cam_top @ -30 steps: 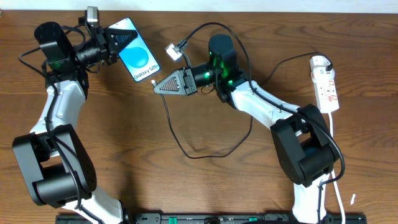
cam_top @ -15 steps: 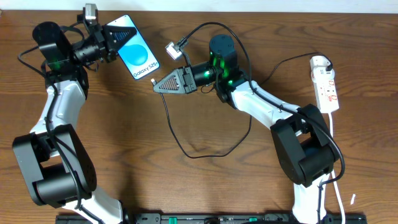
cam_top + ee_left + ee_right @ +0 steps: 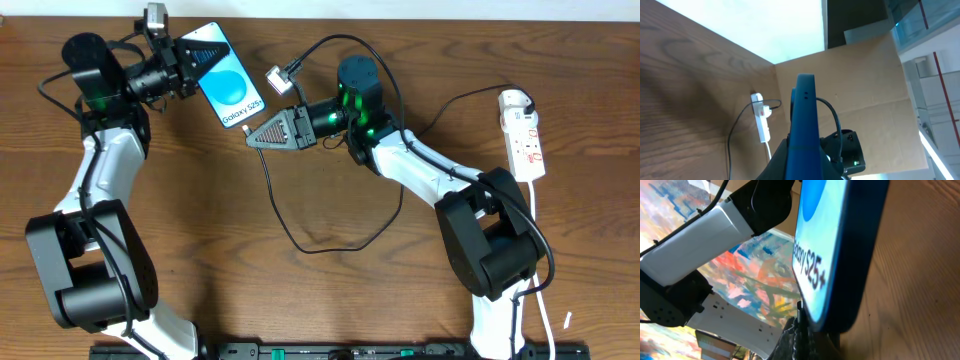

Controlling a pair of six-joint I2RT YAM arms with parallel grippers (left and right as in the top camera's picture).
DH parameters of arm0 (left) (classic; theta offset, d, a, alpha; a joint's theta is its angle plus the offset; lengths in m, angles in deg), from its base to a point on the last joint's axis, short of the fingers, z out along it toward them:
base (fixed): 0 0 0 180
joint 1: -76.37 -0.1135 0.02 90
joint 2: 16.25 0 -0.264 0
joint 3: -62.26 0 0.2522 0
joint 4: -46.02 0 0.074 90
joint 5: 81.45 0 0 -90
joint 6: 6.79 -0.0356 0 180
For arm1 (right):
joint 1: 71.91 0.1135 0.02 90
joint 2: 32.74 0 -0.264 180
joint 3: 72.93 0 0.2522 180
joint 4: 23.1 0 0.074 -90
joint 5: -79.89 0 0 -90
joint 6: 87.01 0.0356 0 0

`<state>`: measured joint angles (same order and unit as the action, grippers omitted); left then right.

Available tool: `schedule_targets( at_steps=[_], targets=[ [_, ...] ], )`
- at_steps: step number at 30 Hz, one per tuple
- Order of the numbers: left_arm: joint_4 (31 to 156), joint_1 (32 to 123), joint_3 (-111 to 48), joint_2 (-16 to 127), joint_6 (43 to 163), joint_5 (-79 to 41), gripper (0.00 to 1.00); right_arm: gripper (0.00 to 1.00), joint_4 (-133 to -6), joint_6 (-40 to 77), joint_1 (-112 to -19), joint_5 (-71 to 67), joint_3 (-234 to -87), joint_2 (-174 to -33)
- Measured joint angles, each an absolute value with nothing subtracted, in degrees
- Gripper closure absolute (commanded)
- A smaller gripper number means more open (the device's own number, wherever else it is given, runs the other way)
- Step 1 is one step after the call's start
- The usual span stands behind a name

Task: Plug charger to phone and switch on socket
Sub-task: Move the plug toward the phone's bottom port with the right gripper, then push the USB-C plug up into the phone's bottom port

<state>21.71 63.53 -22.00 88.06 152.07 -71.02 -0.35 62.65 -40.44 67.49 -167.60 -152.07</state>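
At upper left, the left gripper [image 3: 198, 62] kept its fingers clamped on the phone [image 3: 232, 88], which had swung slightly rightward and stood lifted and tilted off the tabletop [image 3: 400, 300]. Just right of the phone's lower edge, the right gripper [image 3: 258, 138] had not moved, its fingers pinched narrow on the tip end of the charger [image 3: 290, 235]. The phone's port edge now sat nearer that tip, so insertion looked close. At far right lay the socket [image 3: 525, 135], switch untouched.
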Motion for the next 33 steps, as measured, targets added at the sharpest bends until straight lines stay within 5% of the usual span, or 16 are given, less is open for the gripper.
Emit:
schedule_targets(
  at_steps=[33],
  targets=[
    [21.6, 63.5, -22.0, 88.1, 152.0, -72.1, 0.93, 0.99, 1.6, 62.9, -41.8, 67.6, -167.6, -152.1]
  ],
)
